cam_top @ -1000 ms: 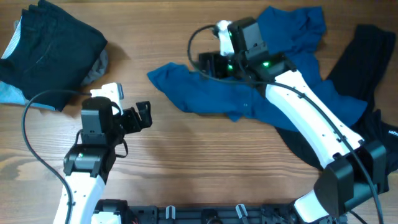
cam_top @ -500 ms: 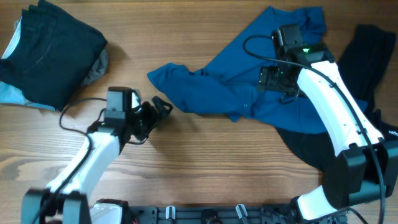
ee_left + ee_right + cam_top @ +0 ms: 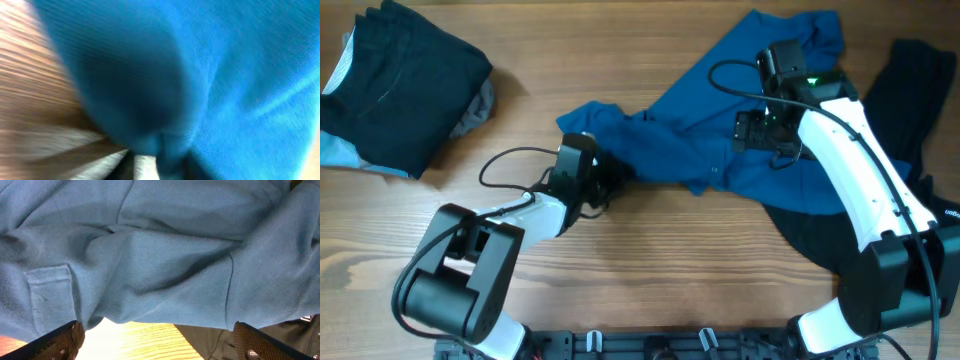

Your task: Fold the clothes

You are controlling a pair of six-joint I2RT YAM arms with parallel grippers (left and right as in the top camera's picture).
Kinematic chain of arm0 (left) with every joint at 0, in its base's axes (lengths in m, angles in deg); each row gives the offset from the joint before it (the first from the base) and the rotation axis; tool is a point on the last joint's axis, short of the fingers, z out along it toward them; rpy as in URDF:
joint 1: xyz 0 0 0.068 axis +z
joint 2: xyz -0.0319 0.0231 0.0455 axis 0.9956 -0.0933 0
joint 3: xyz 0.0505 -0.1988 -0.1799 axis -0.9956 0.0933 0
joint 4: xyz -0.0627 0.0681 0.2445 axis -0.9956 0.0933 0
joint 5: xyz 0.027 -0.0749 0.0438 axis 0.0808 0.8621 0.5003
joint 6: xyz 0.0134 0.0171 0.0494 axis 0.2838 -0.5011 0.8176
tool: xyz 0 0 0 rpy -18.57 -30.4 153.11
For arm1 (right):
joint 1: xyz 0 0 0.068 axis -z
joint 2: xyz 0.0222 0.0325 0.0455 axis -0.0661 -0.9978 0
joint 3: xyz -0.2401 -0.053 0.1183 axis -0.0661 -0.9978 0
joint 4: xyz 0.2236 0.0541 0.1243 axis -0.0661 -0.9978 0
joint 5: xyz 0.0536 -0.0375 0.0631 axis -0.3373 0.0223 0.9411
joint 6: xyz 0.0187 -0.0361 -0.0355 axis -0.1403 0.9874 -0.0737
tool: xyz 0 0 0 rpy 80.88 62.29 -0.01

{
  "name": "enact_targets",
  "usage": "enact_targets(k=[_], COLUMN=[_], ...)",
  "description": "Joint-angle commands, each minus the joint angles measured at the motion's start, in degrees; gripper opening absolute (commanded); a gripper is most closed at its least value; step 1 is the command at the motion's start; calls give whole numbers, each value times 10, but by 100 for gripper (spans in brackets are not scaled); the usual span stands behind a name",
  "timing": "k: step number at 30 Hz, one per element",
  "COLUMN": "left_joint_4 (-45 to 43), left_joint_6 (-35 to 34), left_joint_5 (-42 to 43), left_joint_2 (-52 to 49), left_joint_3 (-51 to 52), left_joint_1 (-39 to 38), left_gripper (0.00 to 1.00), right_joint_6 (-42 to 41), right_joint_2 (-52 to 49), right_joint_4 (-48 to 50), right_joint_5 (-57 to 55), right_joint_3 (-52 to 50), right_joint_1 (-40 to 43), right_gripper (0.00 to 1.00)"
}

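A blue shirt (image 3: pixel 720 110) lies crumpled across the middle and right of the wooden table, one sleeve reaching left. My left gripper (image 3: pixel 605 178) sits low at that sleeve's edge. In the left wrist view blue cloth (image 3: pixel 225 75) fills the frame and a fold of it runs down between the black fingers (image 3: pixel 145 165), so the left gripper (image 3: pixel 150 162) is shut on the shirt. My right gripper (image 3: pixel 760 130) hangs over the shirt's middle. In the right wrist view it (image 3: pixel 159 335) stands wide open above the blue fabric (image 3: pixel 160 255), holding nothing.
A folded stack of dark clothes (image 3: pixel 405 75) sits at the back left, with a grey piece (image 3: pixel 475 105) and a light blue piece (image 3: pixel 340 150) under it. A black garment (image 3: pixel 910 110) lies at the right, partly beneath the shirt. Bare wood (image 3: pixel 650 260) runs along the front.
My left arm swung from the front left to the shirt's sleeve and its jaws closed on the cloth. My right arm moved right a second ago and has since held still.
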Motion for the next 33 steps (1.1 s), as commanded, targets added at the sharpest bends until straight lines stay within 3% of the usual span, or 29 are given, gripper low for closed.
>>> enact_targets(k=[1,8,11,12,14,15,16,22,24,27,29,30,33], left_joint_4=[23,172,174,174,196,223,260,511,538,500,460,451,441], left_joint_6=[39,199,209,209,209,209,209,205,205,205,209,209,209], left_joint_5=[-45,-48,-64,-63,-61,-61,-59,-59,-67,-136,-165,-175,-191], left_joint_2=[6,202,286,296,295,289,282,193,153,87,60,53,51], left_joint_3=[4,-32,-81,-94,-96,-96,-96,-96,-94,-94,-94,-94,-94], left_joint_1=[44,232,334,361,384,384,381,306,277,251,253,258,273], left_gripper=[4,4,4,10,81,98,100,100,100,100,77,71,70], right_joint_6=[10,9,8,8,8,8,8,8,8,8,9,9,9], right_joint_2=[-4,-4,-4,-4,-4,-4,-4,-4,-4,-4,-4,-4,-4], right_joint_4=[7,20,22,21,21,21,21,21,23,21,18,18,18], right_joint_5=[7,7,7,7,7,7,7,9,9,9,9,9,9], right_joint_3=[3,3,3,3,3,3,3,3,3,3,3,3,3], right_joint_1=[1,3,3,3,3,3,3,3,3,3,3,3,3], right_gripper=[100,100,100,100,100,100,100,100,100,100,100,100,100])
